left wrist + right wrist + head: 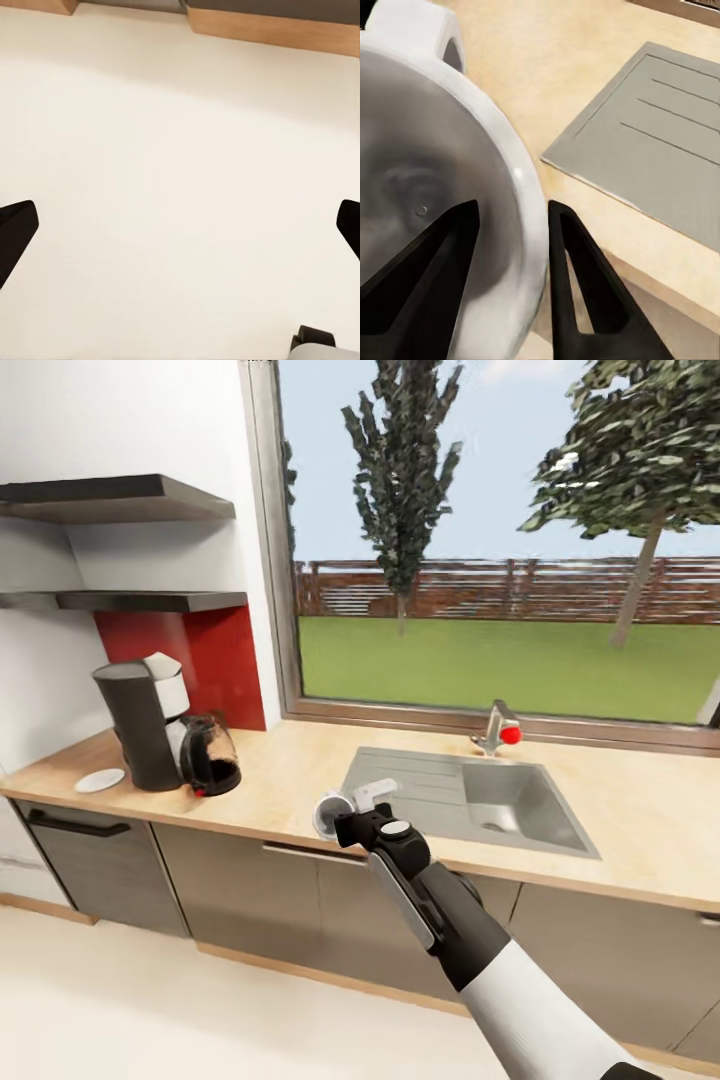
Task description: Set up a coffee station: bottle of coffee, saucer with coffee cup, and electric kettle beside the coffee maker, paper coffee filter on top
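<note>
This is a home kitchen. A long wooden counter (280, 780) stands on grey cabinets (90, 860) and has a steel sink (470, 800) with a tap (497, 728). A coffee maker (145, 720) is on it, under two wall shelves (120, 500). A large window (500, 540) shows a garden.

Light wood countertop (270, 780), coffee maker (145, 725), saucer (100, 780), glass carafe (210, 757), inset steel sink (470, 800)
</note>
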Controlling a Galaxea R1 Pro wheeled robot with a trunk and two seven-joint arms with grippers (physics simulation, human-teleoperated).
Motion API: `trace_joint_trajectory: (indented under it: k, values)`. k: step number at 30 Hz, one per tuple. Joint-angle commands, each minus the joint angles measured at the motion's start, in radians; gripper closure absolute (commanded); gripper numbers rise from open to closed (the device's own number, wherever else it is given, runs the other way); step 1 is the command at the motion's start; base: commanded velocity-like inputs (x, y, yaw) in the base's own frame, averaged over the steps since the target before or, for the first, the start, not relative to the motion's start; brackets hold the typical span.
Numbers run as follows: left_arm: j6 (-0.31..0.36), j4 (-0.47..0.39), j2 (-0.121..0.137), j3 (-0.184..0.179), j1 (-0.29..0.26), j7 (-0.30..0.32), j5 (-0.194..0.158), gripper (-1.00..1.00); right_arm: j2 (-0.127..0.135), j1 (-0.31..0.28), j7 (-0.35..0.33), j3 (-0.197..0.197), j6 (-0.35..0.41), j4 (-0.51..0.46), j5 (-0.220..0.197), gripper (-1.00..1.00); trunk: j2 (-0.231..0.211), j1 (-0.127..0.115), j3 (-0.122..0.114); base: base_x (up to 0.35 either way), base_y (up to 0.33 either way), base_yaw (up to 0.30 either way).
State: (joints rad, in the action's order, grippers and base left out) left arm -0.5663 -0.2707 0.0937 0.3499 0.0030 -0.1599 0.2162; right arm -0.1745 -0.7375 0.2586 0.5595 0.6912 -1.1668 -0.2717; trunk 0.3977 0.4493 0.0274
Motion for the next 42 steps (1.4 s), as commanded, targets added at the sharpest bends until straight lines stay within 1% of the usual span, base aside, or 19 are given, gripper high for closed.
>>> trace_joint_trajectory:
  k: [1, 13, 32, 35, 42]
  values:
    - [-0.001, -0.001, 0.0, 0.003, 0.0, -0.006, 0.009, -1.0, 0.0, -0.002, 0.01, 0.002, 0.002, -0.001, -0.011, 1.0, 0.002, 0.001, 0.002, -0.008, 0.305, 0.278]
    - [-0.001, -0.001, 0.0, 0.003, 0.0, -0.006, 0.006, -1.0, 0.0, -0.001, 0.01, 0.002, 0.002, -0.001, -0.011, 1.0, 0.002, 0.001, 0.002, 0.008, 0.307, 0.278]
    - [0.0, -0.001, 0.0, 0.003, 0.0, -0.006, 0.006, -1.0, 0.0, -0.001, 0.01, 0.002, 0.004, -0.001, -0.011, 1.0, 0.002, 0.001, 0.002, 0.108, 0.307, 0.275]
    - [0.0, -0.001, 0.0, 0.003, 0.0, -0.006, 0.006, -1.0, 0.0, -0.001, 0.01, 0.002, 0.004, -0.001, -0.011, 1.0, 0.002, 0.001, 0.002, 0.114, 0.307, 0.138]
    - [0.0, -0.001, 0.0, 0.003, 0.0, -0.006, 0.006, -1.0, 0.0, -0.001, 0.01, 0.002, 0.004, -0.001, -0.011, 1.0, 0.002, 0.001, 0.002, 0.126, 0.307, 0.015]
